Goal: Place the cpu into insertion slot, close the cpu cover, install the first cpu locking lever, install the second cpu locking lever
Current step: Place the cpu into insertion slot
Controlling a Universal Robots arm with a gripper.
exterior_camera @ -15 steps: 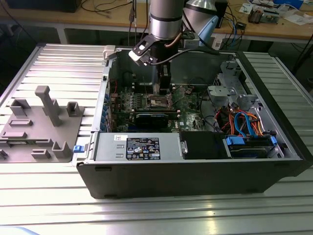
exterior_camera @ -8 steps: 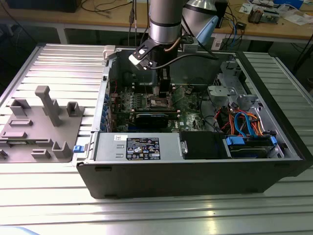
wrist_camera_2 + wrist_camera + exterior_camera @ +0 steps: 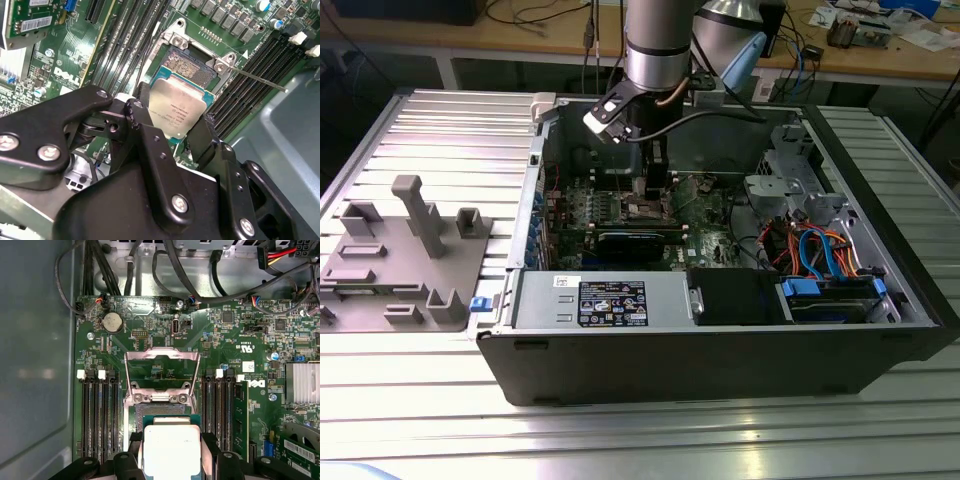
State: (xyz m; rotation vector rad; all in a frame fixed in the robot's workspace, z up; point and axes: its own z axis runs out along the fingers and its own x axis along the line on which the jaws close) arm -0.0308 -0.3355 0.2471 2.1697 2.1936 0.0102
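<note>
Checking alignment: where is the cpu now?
In the second wrist view the cpu is clamped between the gripper's fingers, partly over the insertion slot, with memory slots on either side.

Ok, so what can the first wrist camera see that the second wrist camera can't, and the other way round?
The first wrist view has the thin silver metal frame plate, the cpu cover, standing open, and a round silver coin battery. The second wrist view has the square dark insertion slot with its silver rim, bare, and a thin silver lever rod sticking out beside it. Both wrist views share the small flat silver-grey cpu pinched in the black gripper, above the green circuit board.
</note>
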